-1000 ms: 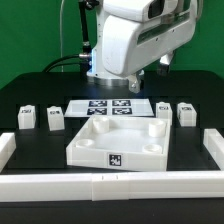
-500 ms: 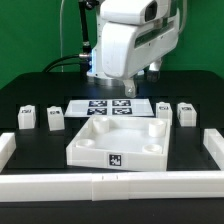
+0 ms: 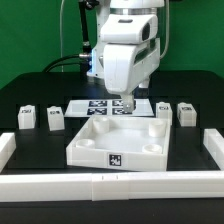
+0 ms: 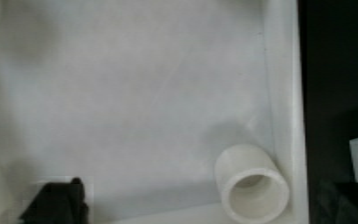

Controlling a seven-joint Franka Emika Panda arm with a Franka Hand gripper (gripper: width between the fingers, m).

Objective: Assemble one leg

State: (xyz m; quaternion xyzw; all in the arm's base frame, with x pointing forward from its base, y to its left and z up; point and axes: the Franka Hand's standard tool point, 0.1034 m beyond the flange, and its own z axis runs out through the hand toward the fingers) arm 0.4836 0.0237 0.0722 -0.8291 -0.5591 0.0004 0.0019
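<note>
Though whether the fingers (image 4: 55, 203) are apart or together is unclear, each leg (image 3: 54, 117) lies on its side, tag facing up.

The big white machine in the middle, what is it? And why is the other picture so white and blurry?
That is a robot arm. One picture comes from a camera off to the side. The other comes from a camera on the arm's wrist, looking closely into the big white tray, so you see its floor, one round corner hole and a dark bit, probably one of the fingers. On the black table lie four small white legs, two on each side of the tray, with a flat marker board behind it and long white bars in front. I see nothing held in the fingers.
</note>
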